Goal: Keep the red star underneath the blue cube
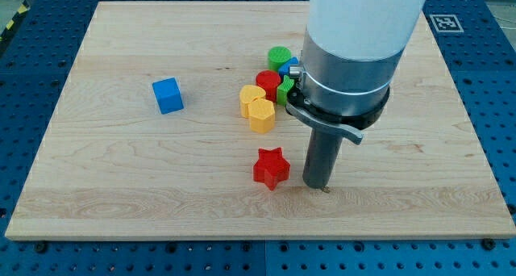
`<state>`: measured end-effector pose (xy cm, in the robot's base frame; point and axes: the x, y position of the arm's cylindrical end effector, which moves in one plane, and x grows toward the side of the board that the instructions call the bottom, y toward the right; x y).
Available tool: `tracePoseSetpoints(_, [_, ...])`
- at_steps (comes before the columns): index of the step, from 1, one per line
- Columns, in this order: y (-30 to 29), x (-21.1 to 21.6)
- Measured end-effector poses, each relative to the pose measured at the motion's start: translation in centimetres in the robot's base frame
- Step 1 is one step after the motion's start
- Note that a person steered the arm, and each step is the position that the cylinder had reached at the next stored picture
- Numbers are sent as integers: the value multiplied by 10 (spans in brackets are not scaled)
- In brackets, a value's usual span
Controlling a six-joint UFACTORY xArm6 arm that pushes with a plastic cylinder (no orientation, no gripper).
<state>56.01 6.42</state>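
The red star [272,168] lies on the wooden board [121,179], low and near the middle. The blue cube [168,95] stands alone toward the view's left, higher up and well apart from the star. My tip [325,188] rests on the board just to the right of the red star, a small gap between them. The rod rises into the arm's white and grey body [355,42], which hides part of the block cluster behind it.
A cluster sits above the star: a yellow heart [251,98], a yellow hexagon-like block [262,115], a red cylinder [268,84], a green cylinder [279,57], a green block [284,89] and a blue piece [292,65], partly hidden by the arm.
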Motion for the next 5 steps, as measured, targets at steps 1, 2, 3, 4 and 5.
tracePoseSetpoints(1, [-8, 7])
tracePoseSetpoints(2, [-18, 7])
tracePoseSetpoints(3, [-28, 6])
tracePoseSetpoints(4, [-28, -14])
tracePoseSetpoints(5, [-33, -33])
